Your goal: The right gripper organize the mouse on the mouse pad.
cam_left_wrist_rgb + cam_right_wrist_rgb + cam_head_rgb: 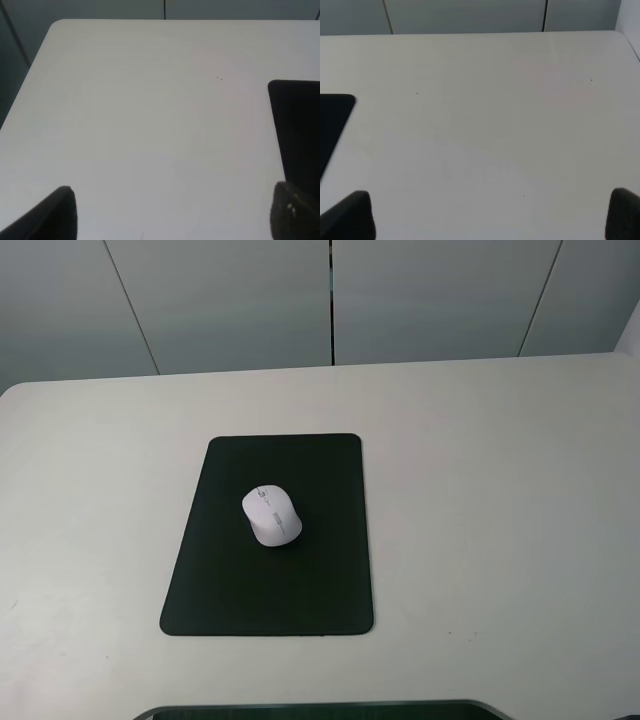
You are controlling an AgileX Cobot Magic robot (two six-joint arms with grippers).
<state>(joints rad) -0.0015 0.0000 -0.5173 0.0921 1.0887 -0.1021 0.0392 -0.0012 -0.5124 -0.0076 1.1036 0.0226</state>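
Note:
The white mouse (271, 516) lies on the black mouse pad (230, 590), a little above the pad's middle, slightly turned. Neither arm shows in the exterior high view. In the right wrist view my right gripper (492, 215) is open and empty over bare table, its fingertips (352, 215) wide apart; a corner of the mouse pad (332, 120) shows at the side. In the left wrist view my left gripper (172, 212) is open and empty, with an edge of the mouse pad (297, 125) beside it. The mouse is out of both wrist views.
The white table (500, 490) carries the pad, with grey wall panels (330, 300) behind its far edge. A dark edge (320, 710) shows at the bottom of the exterior high view. The table's rounded far corner (57, 25) shows in the left wrist view.

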